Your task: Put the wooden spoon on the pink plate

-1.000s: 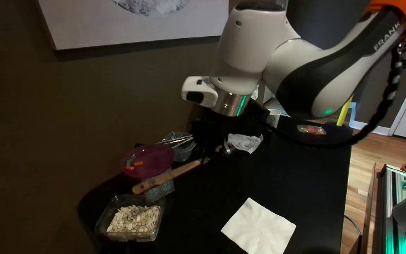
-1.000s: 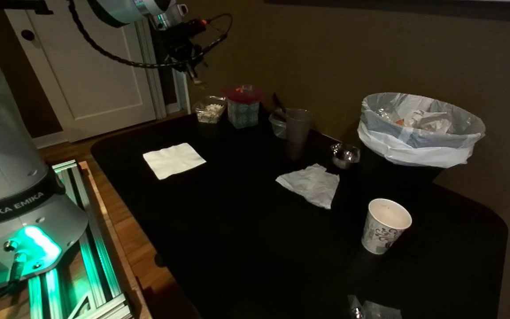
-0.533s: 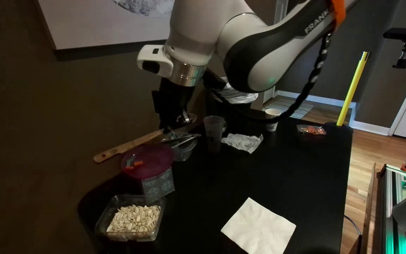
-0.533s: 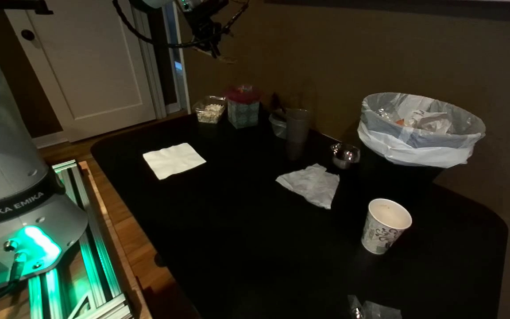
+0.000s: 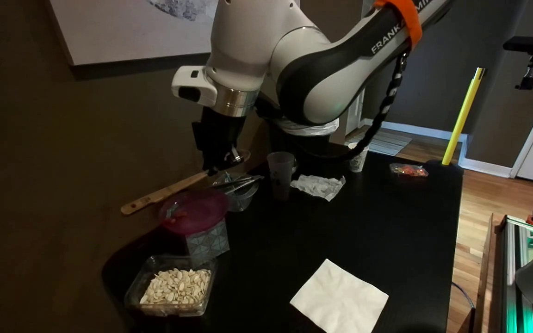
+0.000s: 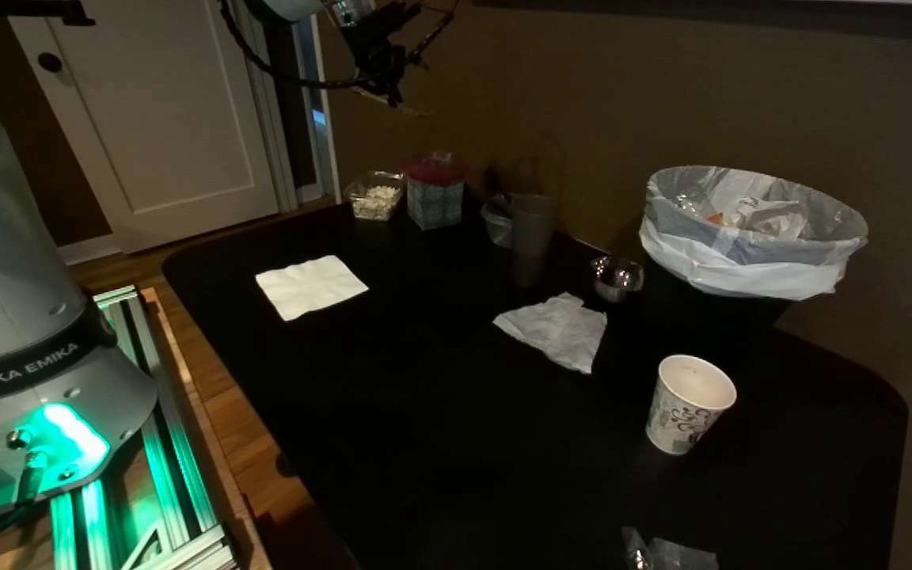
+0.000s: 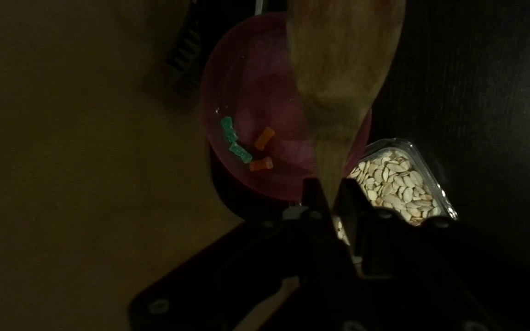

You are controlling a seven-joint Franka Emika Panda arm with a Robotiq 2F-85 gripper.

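My gripper (image 5: pixel 211 170) is shut on the wooden spoon (image 5: pixel 164 192) and holds it in the air above and behind the pink plate (image 5: pixel 204 208), near the wall. In the wrist view the spoon's wide end (image 7: pixel 345 50) shows above the fingertips, overlapping the right part of the plate (image 7: pixel 246 92). The spoon's neck runs between the fingers. The handle points away past the gripper toward the near end of the table. The plate rests on a patterned box and holds several green and orange candies. In an exterior view the spoon (image 6: pixel 416 111) is thin and dim beside the gripper (image 6: pixel 395 101).
The patterned box (image 5: pixel 208 240) stands under the plate. A clear container of pale seeds (image 5: pixel 176 289) sits beside it. A clear tub with utensils (image 5: pixel 241 196) and a grey tumbler (image 5: pixel 280 171) stand close by. A white napkin (image 5: pixel 340 298) and a paper cup (image 6: pixel 689 412) are on the table.
My gripper has risen and moved toward the wall with the spoon. The handle went from in front of the plate to behind it. Over the last half second it moved only slightly.
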